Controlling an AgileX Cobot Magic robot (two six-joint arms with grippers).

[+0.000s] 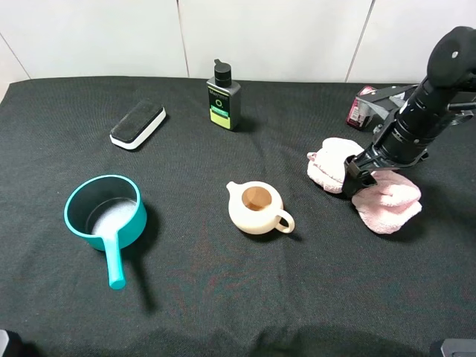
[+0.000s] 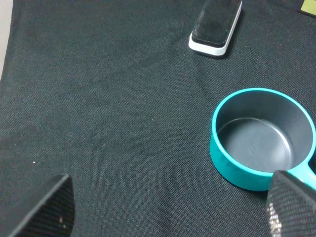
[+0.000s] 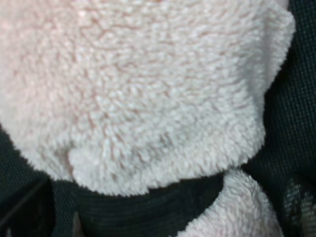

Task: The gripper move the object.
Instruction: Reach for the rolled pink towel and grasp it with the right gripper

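I have the right gripper (image 1: 355,181) down on the middle of the pink towel (image 1: 392,202), which lies on the black cloth (image 1: 223,297) at the table's right side, well apart from the cream teapot (image 1: 255,208); the wrist view is all fluff, so I cannot tell whether the fingers are pinching the pile or only pressed into it. I'd make sure of a deep bite before lifting, since the soft lumps will sag and could slip, and lift straight up first. The left gripper (image 2: 168,210), fingers spread wide, hangs by the teal saucepan (image 2: 256,140); no need for it.
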